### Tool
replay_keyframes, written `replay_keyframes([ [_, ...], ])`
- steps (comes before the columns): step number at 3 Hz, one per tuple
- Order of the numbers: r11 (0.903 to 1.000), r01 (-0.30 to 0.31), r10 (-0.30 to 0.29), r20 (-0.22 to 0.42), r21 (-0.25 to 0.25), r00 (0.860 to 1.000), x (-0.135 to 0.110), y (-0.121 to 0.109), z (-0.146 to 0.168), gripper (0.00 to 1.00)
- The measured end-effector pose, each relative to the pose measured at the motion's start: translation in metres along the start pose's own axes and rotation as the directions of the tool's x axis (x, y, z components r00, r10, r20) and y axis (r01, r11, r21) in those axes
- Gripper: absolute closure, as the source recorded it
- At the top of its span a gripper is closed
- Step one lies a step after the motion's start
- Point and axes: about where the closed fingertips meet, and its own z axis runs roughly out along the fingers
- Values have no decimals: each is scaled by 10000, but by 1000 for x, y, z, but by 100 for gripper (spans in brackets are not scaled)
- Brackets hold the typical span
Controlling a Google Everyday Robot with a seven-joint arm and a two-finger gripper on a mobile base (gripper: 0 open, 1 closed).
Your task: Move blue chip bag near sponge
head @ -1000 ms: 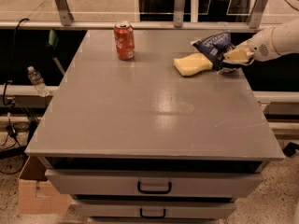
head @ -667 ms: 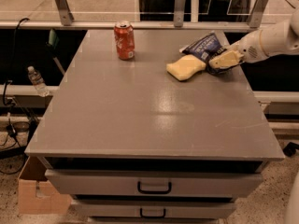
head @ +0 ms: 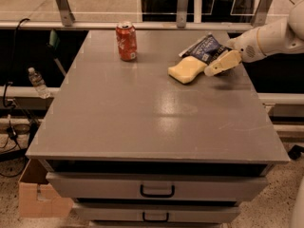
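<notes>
Blue chip bag point(head: 205, 45) lies at far right of the table point(head: 142, 122), touching the sponge's point(head: 187, 69) far edge. It has white lettering that I cannot read. The label on the red can point(head: 126, 41), well apart to the left, is also illegible. Gripper point(head: 219, 64) sits at the bag's right edge, fingers open, tip just beside the sponge.

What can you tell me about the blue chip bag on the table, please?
The blue chip bag looks like dark navy crinkly foil with pale lettering and silvery edges. It lies crumpled and angled near the far right edge of the table. The yellow sponge sits against its near-left side, seemingly touching it. The gripper reaches in from the right over the bag's near-right part and hides it.
</notes>
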Motion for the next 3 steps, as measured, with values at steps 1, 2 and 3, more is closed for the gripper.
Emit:
replay_keyframes([
  [1, 9989, 327, -337, 268, 346, 9991, -5, 8, -32, 0],
  [2, 9922, 836, -899, 668, 921, 9937, 2, 27, -91, 0],
  [3, 9773, 1566, -1685, 752, 1429, 9828, 17, 58, -160, 0],
])
